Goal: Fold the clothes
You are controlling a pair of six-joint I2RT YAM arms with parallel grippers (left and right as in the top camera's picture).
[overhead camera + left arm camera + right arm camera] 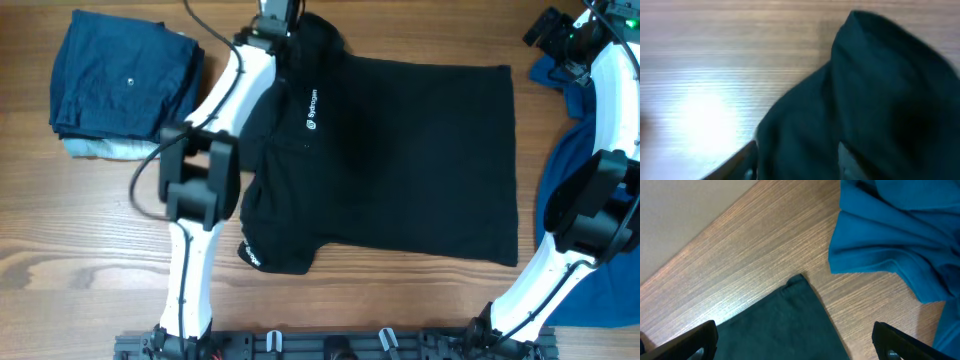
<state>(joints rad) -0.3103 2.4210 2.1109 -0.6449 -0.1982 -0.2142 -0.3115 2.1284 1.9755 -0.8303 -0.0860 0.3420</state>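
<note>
Lying spread on the wooden surface (60,270), the black polo shirt (400,160) fills the middle of the overhead view. It is front up, with its white logo lettering (311,108) legible on the chest and its hem toward the right arm's side. One short sleeve (278,255) lies flat on the side nearest the arm bases; the far sleeve (318,35) is bunched beside the left hand (272,22). The left hand sits at that bunched cloth — its wrist view is blurred and filled with dark fabric over bare wood, but its jaws are parted, not closed on the shirt. The right hand (796,345) hangs near the shirt's far hem corner (800,282), its fingers (695,340) spread wide and gripping nothing. A bright blue shirt (890,230) lies crumpled just beside that corner — a narrow strip of wood separates the two. At the opposite end of the surface, well apart from the polo, folded navy garments (120,75) rest stacked on a pale blue garment (105,148).
</note>
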